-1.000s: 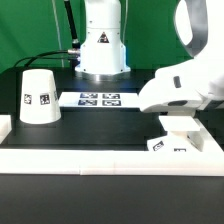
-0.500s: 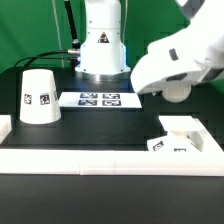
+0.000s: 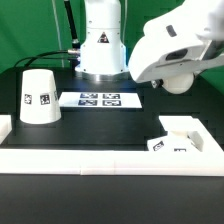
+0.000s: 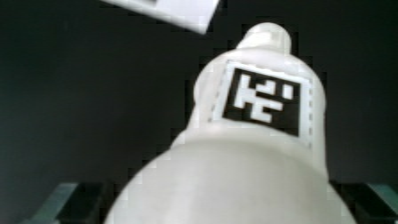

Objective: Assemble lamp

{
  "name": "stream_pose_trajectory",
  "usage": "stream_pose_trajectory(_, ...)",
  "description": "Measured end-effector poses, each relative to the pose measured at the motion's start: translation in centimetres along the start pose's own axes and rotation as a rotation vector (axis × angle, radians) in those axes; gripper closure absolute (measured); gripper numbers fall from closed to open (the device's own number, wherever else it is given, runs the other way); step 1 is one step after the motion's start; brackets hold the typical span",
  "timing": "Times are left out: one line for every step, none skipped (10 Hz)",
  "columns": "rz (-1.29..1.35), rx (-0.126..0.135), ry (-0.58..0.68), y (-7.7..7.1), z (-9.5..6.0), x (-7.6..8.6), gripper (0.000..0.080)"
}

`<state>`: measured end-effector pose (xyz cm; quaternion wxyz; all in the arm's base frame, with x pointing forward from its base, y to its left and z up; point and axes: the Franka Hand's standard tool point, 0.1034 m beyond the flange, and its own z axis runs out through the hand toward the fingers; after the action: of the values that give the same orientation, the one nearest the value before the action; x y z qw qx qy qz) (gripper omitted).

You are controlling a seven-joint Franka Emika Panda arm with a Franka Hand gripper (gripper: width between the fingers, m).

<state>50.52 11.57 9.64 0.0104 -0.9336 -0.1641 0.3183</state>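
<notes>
Your gripper [image 3: 176,72] is pinching the bulb [image 4: 240,150]. The wrist view shows its round body wedged between the dark fingertips [image 4: 75,196], with the narrow neck and its square tag [image 4: 267,95] pointing away. A second ago the gripper sat low over the base [image 3: 180,135]; it has since risen, and the bulb now hangs in the air, apart from the base. You have probably finished the pick, and seating the neck in the base comes next. The bulb is smooth matte white plastic. The base is blocky, the tapered shade [image 3: 38,97] stands mouth-down well apart, and the marker board [image 3: 100,99] lies flat.
</notes>
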Motion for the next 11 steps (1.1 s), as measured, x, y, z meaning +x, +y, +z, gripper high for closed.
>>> stream_pose_trajectory(0.002,-0.006,0.038,0.1,0.1,-0.4,0.0222)
stream_pose_trajectory(-0.005,-0.018,0.119,0.3,-0.2,0.3,0.0222)
stream_pose_trajectory(-0.025,-0.033,0.201,0.6,-1.0,0.4,0.0222)
stream_pose_trajectory(-0.038,-0.042,0.240,0.8,-1.8,0.0,0.0222)
stream_pose_trajectory(-0.058,-0.058,0.318,1.3,-2.8,0.3,0.0222)
stream_pose_trajectory(-0.076,-0.072,0.380,1.7,-3.8,0.3,0.0222)
stream_pose_trajectory(-0.084,-0.090,0.458,2.3,-4.7,0.3,0.0222)
stream_pose_trajectory(-0.091,-0.103,0.512,2.8,-5.5,0.0,0.0222)
stream_pose_trajectory(-0.097,-0.115,0.571,3.5,-6.4,0.0,0.0222)
stream_pose_trajectory(-0.092,-0.125,0.652,4.1,-7.2,-0.1,0.0222)
stream_pose_trajectory(-0.073,-0.128,0.693,4.3,-7.6,-0.4,0.0222)
